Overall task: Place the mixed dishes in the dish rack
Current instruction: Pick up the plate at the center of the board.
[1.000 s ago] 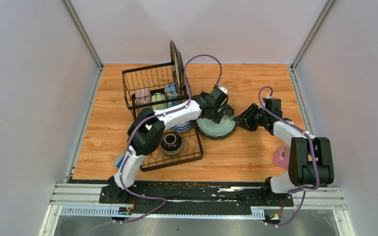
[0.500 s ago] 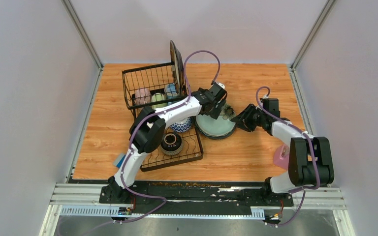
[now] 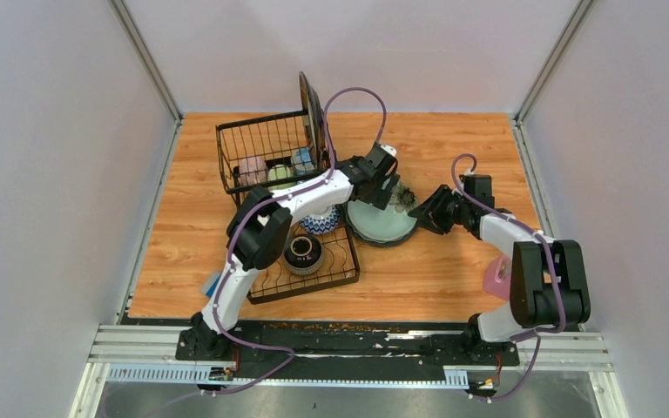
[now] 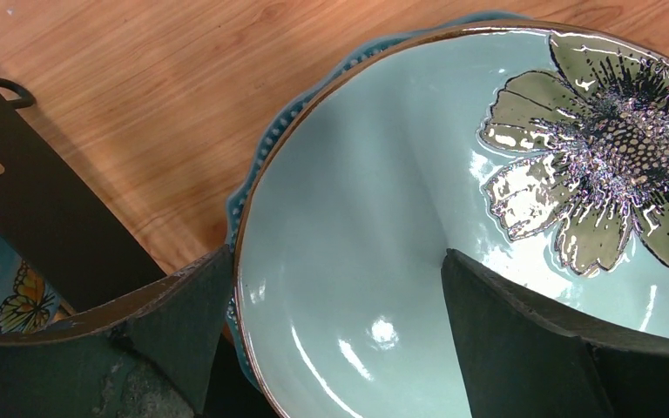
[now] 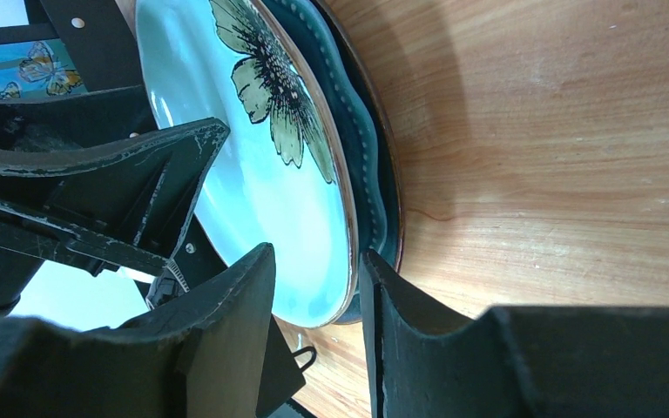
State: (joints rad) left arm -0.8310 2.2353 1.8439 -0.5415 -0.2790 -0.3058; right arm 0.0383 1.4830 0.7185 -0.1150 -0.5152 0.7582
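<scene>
The pale green flower plate (image 3: pixel 380 222) lies on the teal plate (image 3: pixel 375 241), right of the black wire dish rack (image 3: pixel 235 144). My left gripper (image 3: pixel 388 185) is open at its far left edge. In the left wrist view the jaws (image 4: pixel 335 261) straddle the rim of the pale plate (image 4: pixel 383 200), one finger outside and one inside. My right gripper (image 3: pixel 425 207) is open at its right edge. In the right wrist view its jaws (image 5: pixel 316 254) straddle the rim of the same plate (image 5: pixel 253 200), above the teal plate (image 5: pixel 368 165). Neither gripper is closed on it.
The rack's tall basket holds a pink mug (image 3: pixel 252 168), a green mug (image 3: pixel 279 175) and a blue mug (image 3: pixel 302 159). A black-rimmed plate (image 3: pixel 312 109) stands upright beside it. The low tray holds a patterned bowl (image 3: pixel 323 225) and a dark bowl (image 3: pixel 303 251). A pink container (image 3: pixel 496 279) sits near right.
My left gripper has moved back and a little left along the plate's edge, uncovering the flower. My right gripper has edged slightly left towards the plate.
</scene>
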